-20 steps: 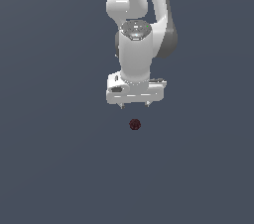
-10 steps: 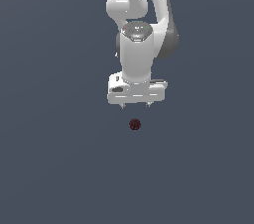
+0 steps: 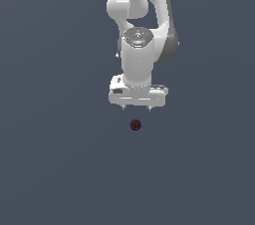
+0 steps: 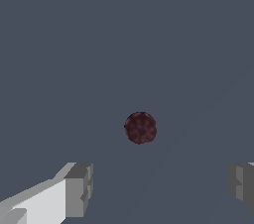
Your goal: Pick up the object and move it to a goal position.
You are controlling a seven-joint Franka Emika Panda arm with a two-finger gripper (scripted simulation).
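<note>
Object retrieval scene, items listed by size.

Surface (image 3: 50, 169): plain dark grey-blue ground filling both views; no goal marker visible.

Arm (image 3: 142, 35): white Panda, wrist pointed down.

Gripper (image 3: 137, 107): white, hanging above the surface. In the wrist view its grey fingertips (image 4: 79, 188) stand wide apart, jaws released, nothing between them.

Object (image 3: 135, 125): tiny dark maroon ball (image 4: 140, 128), mottled, lying on the surface. In the exterior view it sits just below the gripper; in the wrist view it lies ahead of the line between the fingertips, not between them.

Risk, as judged: descending without first centring could put a fingertip on the ball. Round and small, it would likely roll away, or squirt free under an off-centre squeeze.
</note>
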